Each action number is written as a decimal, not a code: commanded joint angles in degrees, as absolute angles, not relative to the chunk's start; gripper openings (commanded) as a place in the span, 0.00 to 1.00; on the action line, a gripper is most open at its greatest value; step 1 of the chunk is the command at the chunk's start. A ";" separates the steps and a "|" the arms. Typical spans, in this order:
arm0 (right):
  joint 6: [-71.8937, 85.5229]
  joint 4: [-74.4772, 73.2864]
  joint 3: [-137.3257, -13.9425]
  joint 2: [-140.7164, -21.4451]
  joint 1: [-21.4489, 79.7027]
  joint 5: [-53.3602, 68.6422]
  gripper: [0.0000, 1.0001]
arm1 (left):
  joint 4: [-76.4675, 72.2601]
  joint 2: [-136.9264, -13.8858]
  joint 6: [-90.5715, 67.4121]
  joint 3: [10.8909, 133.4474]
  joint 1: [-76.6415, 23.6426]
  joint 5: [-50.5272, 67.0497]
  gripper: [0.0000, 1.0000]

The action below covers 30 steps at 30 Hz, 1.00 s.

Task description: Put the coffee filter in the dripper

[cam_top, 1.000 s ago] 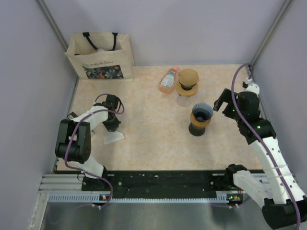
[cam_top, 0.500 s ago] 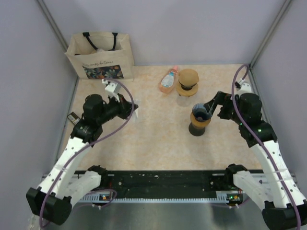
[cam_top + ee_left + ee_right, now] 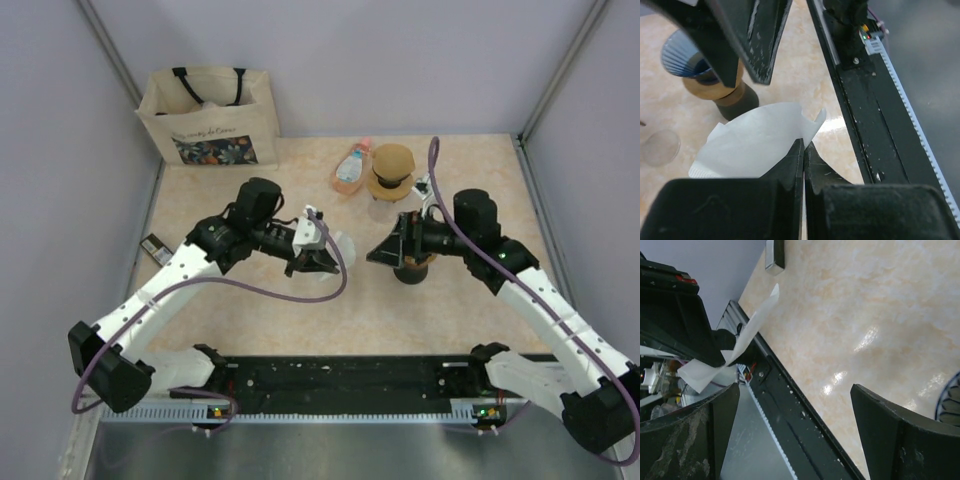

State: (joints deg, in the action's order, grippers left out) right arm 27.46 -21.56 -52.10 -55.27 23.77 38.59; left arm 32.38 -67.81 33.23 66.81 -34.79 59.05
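A white paper coffee filter (image 3: 757,137) is pinched at its edge in my left gripper (image 3: 804,150), which is shut on it and holds it above the table's middle (image 3: 322,256). The filter (image 3: 337,244) hangs just left of the dripper (image 3: 414,268), a blue ribbed cone on a brown wooden stand, partly hidden by the right arm. The dripper also shows in the left wrist view (image 3: 687,62). My right gripper (image 3: 386,250) is open and empty between filter and dripper, facing the filter (image 3: 742,342); its jaws stand wide apart (image 3: 795,432).
A cream tote bag (image 3: 210,115) stands at the back left. A pink bottle (image 3: 350,168) and a glass server with a brown lid (image 3: 390,172) sit behind the dripper. A small dark object (image 3: 153,248) lies at the left edge. The black rail (image 3: 340,375) runs along the front.
My left arm lifted the filter from the table's left side and carried it right to the middle. My right gripper swung left past the dripper toward the filter.
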 commanded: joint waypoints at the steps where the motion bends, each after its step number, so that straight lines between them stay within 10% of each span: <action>1: 26.98 -21.27 -54.49 -57.39 27.25 36.91 0.93 | 45.70 -71.88 50.45 72.24 -39.63 57.68 0.00; 22: 40.78 -14.15 -49.74 -62.22 30.14 37.00 0.64 | 44.83 -79.19 47.55 79.01 -51.15 37.27 0.00; 28: 40.69 -13.10 -50.45 -64.33 31.73 37.18 0.39 | 42.10 -78.92 46.49 78.92 -51.85 36.12 0.00; 30: 40.34 -12.39 -50.71 -64.42 31.90 37.62 0.13 | 41.66 -79.10 45.97 78.93 -52.03 35.25 0.02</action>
